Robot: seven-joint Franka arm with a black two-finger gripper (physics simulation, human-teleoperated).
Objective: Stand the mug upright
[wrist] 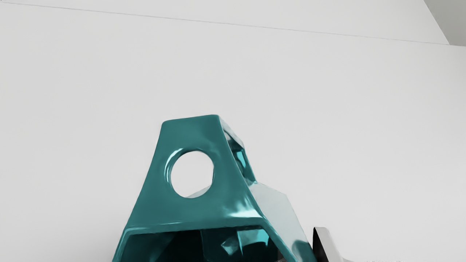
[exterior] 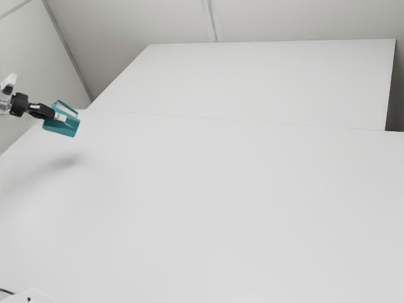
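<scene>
We look across a broad white table (exterior: 221, 208) that reaches toward the exterior view's right. A thin seam (exterior: 211, 118) crosses the far side, and past it lies another flat white panel (exterior: 271, 79), with pale grey walls (exterior: 120, 31) behind. In the lower corner at the exterior view's left are part of a rounded white object (exterior: 31, 297) and a short dark cable (exterior: 6, 291).

Our black gripper (exterior: 58, 116) is near the exterior view's left edge, holding a teal mug (exterior: 62, 128) between its fingers. The mug is tilted and in the air, well apart from a soft grey shadow (exterior: 66, 161) on the table. Its open loop of a handle (exterior: 68, 107) points upward.

In the wrist view, the mug is right at our fingertips. We see its dark hollow and a tapering teal part pierced by a round hole. One finger (wrist: 323, 242) lies against the mug's side; the other is hidden from us there.
</scene>
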